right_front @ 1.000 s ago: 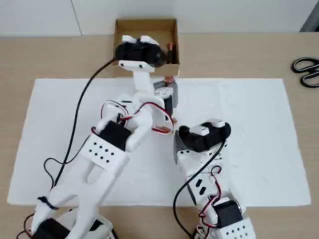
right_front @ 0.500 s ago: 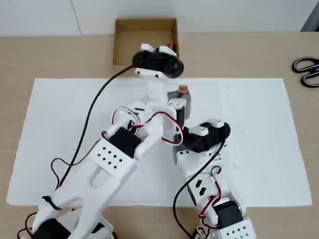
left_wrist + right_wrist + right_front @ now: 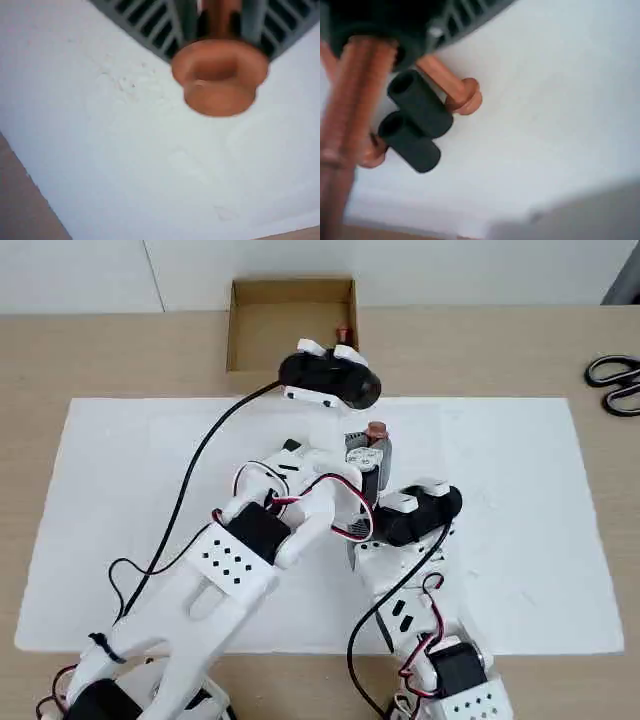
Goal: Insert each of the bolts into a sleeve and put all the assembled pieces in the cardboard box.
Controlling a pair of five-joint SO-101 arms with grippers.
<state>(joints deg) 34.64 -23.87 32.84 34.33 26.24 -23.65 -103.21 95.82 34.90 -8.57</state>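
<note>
My left gripper (image 3: 372,445) hangs over the middle of the white mat (image 3: 520,540), shut on a copper bolt (image 3: 376,428). That bolt's round head (image 3: 220,75) sticks out past the grey fingers (image 3: 145,15). Just in front of it is my right gripper (image 3: 355,528), (image 3: 375,40), shut on a black sleeve, with the left gripper's bolt (image 3: 342,130) going into it. On the mat under it lie two black sleeves (image 3: 415,120) and two loose bolts (image 3: 452,87). The cardboard box (image 3: 290,285) stands at the back, with one copper-tipped piece (image 3: 343,336) by its right wall.
Scissors (image 3: 615,380) lie on the wooden table at the far right, off the mat. The left arm's black cable (image 3: 190,490) trails across the mat's left half. The two arms stand close together at the centre.
The left arm has swung away from the box, to the right and nearer the right gripper, carrying its bolt along. The right arm has kept still.
</note>
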